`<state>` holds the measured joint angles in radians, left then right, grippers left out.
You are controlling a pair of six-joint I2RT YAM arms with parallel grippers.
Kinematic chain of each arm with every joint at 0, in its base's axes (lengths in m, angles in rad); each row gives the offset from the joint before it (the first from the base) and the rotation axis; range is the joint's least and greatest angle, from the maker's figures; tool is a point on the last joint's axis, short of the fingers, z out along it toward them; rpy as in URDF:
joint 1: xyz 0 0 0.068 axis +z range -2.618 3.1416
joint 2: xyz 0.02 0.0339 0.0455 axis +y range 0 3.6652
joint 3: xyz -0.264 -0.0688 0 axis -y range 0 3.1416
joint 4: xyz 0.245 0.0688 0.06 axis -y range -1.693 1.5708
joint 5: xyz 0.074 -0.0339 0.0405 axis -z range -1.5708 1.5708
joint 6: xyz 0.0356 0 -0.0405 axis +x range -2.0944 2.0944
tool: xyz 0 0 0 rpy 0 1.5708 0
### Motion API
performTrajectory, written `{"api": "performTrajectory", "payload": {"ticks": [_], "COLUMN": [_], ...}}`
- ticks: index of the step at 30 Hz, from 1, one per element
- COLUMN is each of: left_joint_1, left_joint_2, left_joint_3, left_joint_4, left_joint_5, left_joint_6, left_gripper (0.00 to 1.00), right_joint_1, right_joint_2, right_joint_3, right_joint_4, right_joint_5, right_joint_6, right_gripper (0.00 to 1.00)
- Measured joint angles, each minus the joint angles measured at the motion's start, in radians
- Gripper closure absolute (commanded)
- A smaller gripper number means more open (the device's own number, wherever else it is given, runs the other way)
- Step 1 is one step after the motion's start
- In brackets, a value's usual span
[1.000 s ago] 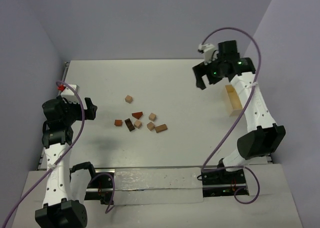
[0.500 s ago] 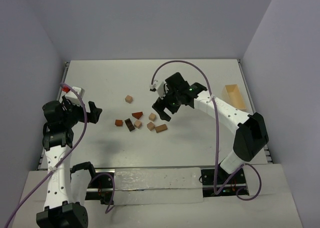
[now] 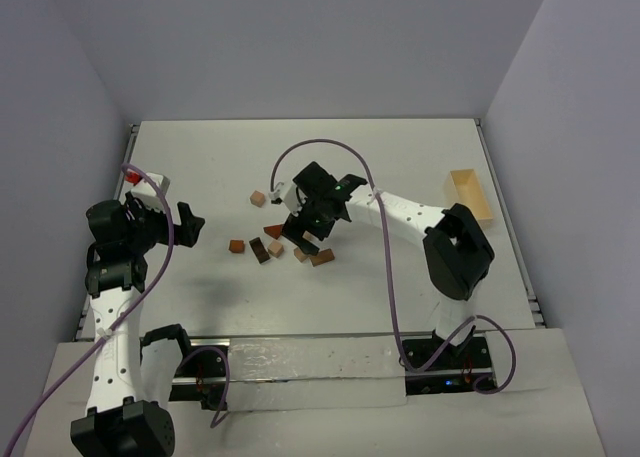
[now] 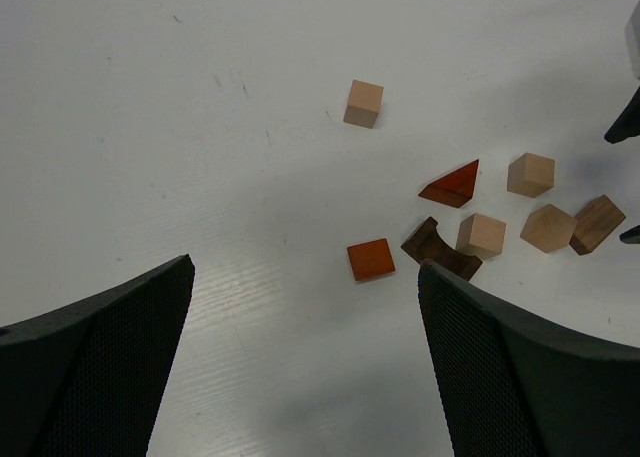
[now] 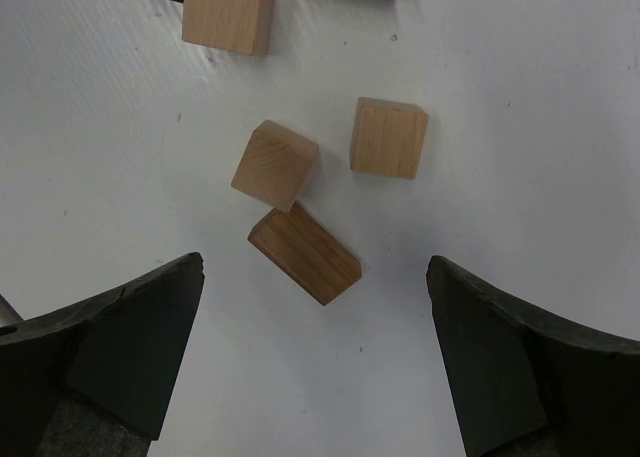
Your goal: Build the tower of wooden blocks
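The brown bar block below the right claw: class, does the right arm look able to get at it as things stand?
Probably yes. The right claw hangs open directly over the brown bar, with nothing between them; only a tan cube crowds one end.

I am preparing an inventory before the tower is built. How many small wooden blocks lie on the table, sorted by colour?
Pale tan blocks: 4
Reddish-orange blocks: 2
Medium brown bar: 1
Dark brown block: 1
Total: 8
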<state>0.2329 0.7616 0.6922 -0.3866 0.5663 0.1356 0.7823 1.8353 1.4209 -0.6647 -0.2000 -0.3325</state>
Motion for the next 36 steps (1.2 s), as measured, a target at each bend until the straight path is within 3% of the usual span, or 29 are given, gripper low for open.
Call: {"api": "performTrajectory", "payload": {"ticks": [5,8,14,36], "left_joint_1": [0.000,0.000,0.000,0.000], "left_joint_2": [0.000,0.000,0.001,0.006], "left_joint_3": [0.000,0.000,0.000,0.000], "left_joint_4": [0.000,0.000,0.000,0.000], "left_joint_5": [0.000,0.000,0.000,0.000], "left_joint_6": [0.000,0.000,0.000,-0.001], "left_gripper": [0.01,0.01,0.01,0.01], "right_joint_1": [0.001,0.001,-0.002,-0.070], "right_joint_2": [0.052,0.093,0.168,0.308], "right_joint_3": [0.055,0.105,0.173,0.289], "right_joint_4": [-0.006,-0.007,-0.012,-0.075], "right_joint_5": [0.008,0.004,-0.003,-0.066], "right_joint_6": [0.003,0.012,0.034,0.055], "right_gripper": [0.08,0.22,0.33,0.53]}}
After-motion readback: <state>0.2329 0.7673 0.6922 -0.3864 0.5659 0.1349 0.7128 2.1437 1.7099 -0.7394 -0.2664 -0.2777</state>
